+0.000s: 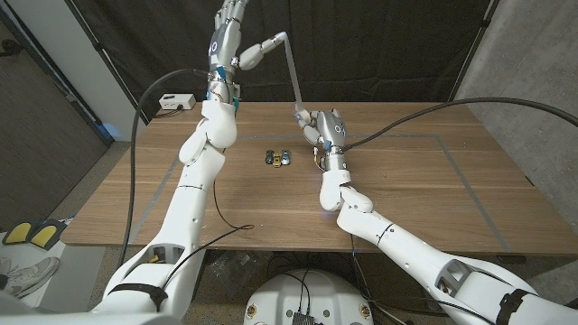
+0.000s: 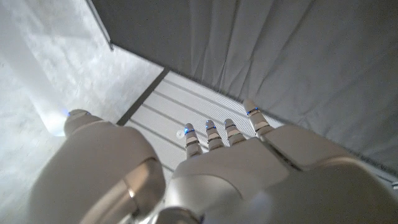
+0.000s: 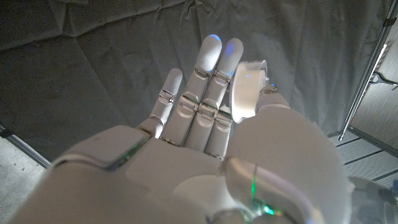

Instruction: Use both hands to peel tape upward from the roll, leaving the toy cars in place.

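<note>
While the tape sticks to my left thumb up high | right hand [image 1: 318, 124] grips the roll [image 3: 247, 93], anchoring it | toy cars [image 1: 276, 158] beside it untouched.

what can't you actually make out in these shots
- Toy cars, head view: too small to tell models.
- Tape roll, right wrist view: partly hidden behind the right hand; the grip is unclear.
- Tape strip, head view: its end at the left hand is too small to see how it sticks.
</note>
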Robot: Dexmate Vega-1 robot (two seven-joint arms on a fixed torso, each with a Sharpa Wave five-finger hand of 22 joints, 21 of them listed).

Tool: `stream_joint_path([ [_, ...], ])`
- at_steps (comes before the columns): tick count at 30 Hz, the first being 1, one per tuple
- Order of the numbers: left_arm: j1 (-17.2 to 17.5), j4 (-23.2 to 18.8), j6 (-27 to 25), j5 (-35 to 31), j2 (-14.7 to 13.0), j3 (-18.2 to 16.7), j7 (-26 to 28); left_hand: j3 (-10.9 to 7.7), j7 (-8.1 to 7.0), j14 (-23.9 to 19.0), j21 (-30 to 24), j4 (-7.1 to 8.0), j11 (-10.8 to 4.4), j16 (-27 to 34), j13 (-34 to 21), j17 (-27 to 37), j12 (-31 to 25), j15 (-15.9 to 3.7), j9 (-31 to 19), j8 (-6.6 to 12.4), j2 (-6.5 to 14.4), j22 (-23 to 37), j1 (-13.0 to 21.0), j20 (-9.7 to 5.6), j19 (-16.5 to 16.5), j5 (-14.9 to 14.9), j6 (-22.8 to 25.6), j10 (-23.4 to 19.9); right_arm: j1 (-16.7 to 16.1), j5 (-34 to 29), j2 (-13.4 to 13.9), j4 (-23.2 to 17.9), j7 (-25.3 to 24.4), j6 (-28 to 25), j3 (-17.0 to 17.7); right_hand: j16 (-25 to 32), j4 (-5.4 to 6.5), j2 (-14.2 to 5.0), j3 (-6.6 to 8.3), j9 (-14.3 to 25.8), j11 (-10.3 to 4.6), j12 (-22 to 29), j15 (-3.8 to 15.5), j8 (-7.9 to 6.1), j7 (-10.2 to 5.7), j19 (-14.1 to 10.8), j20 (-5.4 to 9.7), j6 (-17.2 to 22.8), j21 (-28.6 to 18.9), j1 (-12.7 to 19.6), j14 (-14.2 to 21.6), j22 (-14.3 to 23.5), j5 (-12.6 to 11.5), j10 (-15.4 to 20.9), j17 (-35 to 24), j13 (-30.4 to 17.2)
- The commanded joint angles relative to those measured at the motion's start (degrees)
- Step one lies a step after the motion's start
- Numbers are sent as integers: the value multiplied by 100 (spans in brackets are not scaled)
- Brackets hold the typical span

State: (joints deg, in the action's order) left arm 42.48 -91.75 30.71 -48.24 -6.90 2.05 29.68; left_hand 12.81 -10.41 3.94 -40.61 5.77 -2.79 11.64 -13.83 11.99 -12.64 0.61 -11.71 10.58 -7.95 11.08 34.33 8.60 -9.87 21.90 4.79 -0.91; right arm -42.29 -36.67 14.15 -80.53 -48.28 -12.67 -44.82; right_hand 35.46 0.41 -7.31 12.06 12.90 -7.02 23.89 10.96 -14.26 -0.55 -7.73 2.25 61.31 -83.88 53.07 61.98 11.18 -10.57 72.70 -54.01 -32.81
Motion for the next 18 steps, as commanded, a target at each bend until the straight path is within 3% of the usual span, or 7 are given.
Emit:
stream_joint_path([
  [1,233,-556,335,2439,-949,362,750,35,-2,92,24,0,-3,-18,-11,8,10,-4,-3,14,126,8,12,49,-174,8,-44,83,1,-61,-21,-53,81,-68,-68,38,59,-272,214,25,-32,-23,223,11,-419,25,324,462,-9,149,-27,3,22,11,-18,-35],
  [3,275,-643,268,2658,-1168,433,544,1,-13,98,29,-8,-7,-17,-8,6,5,-1,0,26,201,8,66,45,-176,24,-44,81,-18,-79,-29,-82,80,-94,-79,39,59,-273,217,30,-32,-33,224,14,-424,26,333,460,-6,146,-29,1,22,9,-19,-30],
  [4,298,-687,210,2735,-1214,460,515,-77,4,133,50,-29,3,-23,-3,2,4,16,3,45,353,9,180,64,-210,51,-51,98,-29,-74,-37,-95,83,-101,-78,36,55,-273,220,29,-32,-40,224,16,-418,23,323,466,-6,146,-36,0,22,18,-16,-26],
  [8,378,-814,56,2980,-1483,548,318,-241,-9,152,82,-99,21,-17,9,-7,-6,34,12,81,642,10,452,91,-242,92,-32,112,-70,-83,-58,-145,122,-163,-96,43,53,-271,224,30,-31,-52,224,24,-420,26,326,467,-2,140,-38,-3,22,25,-26,-28],
  [18,654,-969,-125,3183,-1848,596,278,-311,-4,190,111,-154,34,-22,18,-12,2,70,16,81,762,10,614,112,-282,93,-63,163,-78,-133,-128,-181,244,-275,-186,48,45,-271,235,40,-17,-70,224,36,-415,29,325,468,4,132,-46,-7,22,29,-34,-50],
])
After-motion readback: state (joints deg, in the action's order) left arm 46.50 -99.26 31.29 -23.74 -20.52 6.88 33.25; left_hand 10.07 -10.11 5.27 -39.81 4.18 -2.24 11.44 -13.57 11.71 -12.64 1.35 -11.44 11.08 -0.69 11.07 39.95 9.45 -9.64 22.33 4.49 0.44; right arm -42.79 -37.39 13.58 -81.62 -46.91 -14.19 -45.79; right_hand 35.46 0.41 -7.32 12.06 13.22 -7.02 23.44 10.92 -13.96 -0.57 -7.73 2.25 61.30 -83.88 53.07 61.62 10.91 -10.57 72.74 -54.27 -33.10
